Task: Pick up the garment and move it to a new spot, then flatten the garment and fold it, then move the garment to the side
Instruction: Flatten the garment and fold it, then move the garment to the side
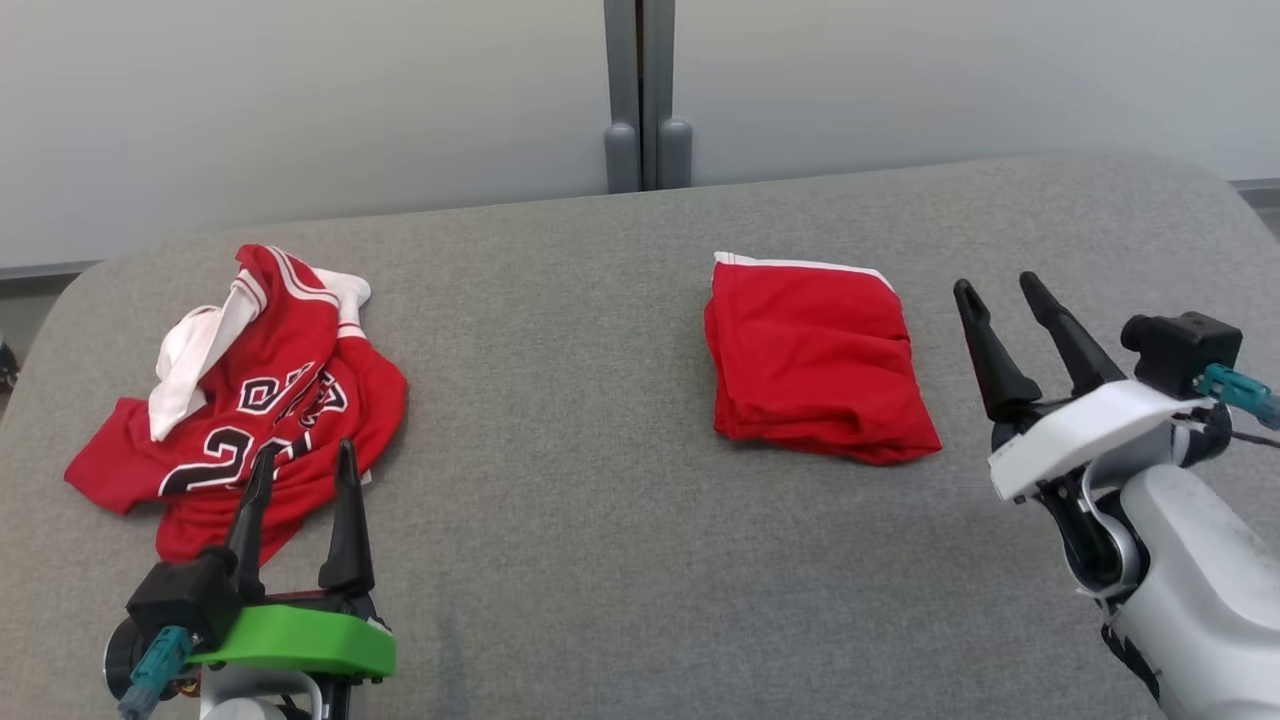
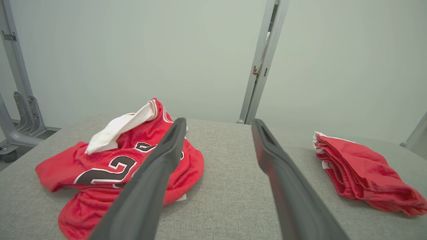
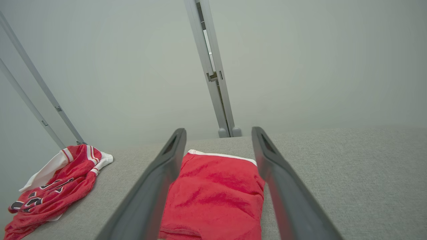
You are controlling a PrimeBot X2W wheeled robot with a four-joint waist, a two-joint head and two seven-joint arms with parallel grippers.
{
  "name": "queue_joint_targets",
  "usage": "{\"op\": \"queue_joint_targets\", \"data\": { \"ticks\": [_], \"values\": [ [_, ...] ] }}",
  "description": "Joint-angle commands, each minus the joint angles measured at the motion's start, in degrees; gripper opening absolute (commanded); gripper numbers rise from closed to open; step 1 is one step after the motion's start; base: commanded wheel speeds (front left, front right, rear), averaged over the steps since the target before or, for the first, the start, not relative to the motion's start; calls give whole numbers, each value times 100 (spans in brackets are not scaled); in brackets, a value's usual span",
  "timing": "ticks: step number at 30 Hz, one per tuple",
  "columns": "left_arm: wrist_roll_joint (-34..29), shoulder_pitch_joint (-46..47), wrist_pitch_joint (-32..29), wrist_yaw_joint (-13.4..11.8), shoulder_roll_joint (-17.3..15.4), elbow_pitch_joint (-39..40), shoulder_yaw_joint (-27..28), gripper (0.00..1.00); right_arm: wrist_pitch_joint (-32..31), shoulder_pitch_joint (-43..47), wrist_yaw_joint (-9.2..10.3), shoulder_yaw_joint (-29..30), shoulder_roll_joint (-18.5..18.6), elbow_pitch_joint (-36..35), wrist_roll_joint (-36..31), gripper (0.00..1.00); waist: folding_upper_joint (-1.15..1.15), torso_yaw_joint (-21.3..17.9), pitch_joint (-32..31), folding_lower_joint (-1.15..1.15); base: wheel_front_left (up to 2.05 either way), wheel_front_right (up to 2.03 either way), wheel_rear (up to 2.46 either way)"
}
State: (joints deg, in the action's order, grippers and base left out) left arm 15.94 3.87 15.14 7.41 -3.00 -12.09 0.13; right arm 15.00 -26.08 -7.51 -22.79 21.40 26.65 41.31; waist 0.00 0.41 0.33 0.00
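A broad table covered in grey woven fabric point(image 1: 600, 470), with rounded far corners, stands against a plain pale wall, where a grey metal post point(image 1: 645, 90) rises behind the middle of the far edge. In the left wrist view, grey metal frame legs point(image 2: 18, 113) stand on the floor beyond the table's left end. On the left part of the table lies a crumpled red mesh jersey with white trim and black, white-edged numerals point(image 1: 300, 370), bunched, with a white strip flung across its top. Well apart from it, to the right of centre, sits a red cloth garment folded into a neat, roughly square stack point(image 1: 815, 365), a white edge showing along its far side. Bare fabric lies between the two, and nothing lies on either. The left gripper point(image 1: 306, 448), on a green mount, has its two dark fingers spread moderately wide and grips nothing; its tips show over the jersey's near edge, well clear of the cloth. The right gripper point(image 1: 997, 283), on a white mount, is likewise parted and empty, just beside the folded garment's right edge and clear of it.
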Motion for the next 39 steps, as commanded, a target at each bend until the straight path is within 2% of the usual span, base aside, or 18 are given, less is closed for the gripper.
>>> {"op": "queue_joint_targets", "data": {
  "ticks": [1,7,15,24,39],
  "values": [
    [-73,-117,0,14,-32,16,52,100,23,258,4,209,-77,-151,-216,100,0,-81,-68,0,0,0,0],
    [-91,-182,0,14,-48,32,162,100,23,1055,4,1087,-404,-732,-1091,100,0,-141,-133,0,0,0,0],
    [-114,-367,0,15,-50,38,191,100,21,1768,5,1662,-694,-1072,-1659,100,0,-173,-200,0,0,0,0],
    [-146,-353,0,15,-80,-35,144,100,21,1969,5,1740,-878,-1182,-1989,100,0,-137,-181,0,0,0,0],
    [-197,-195,0,15,-61,-34,90,100,21,1913,5,1755,-871,-1044,-2021,100,0,-71,-120,0,0,0,0]
  ]
}}
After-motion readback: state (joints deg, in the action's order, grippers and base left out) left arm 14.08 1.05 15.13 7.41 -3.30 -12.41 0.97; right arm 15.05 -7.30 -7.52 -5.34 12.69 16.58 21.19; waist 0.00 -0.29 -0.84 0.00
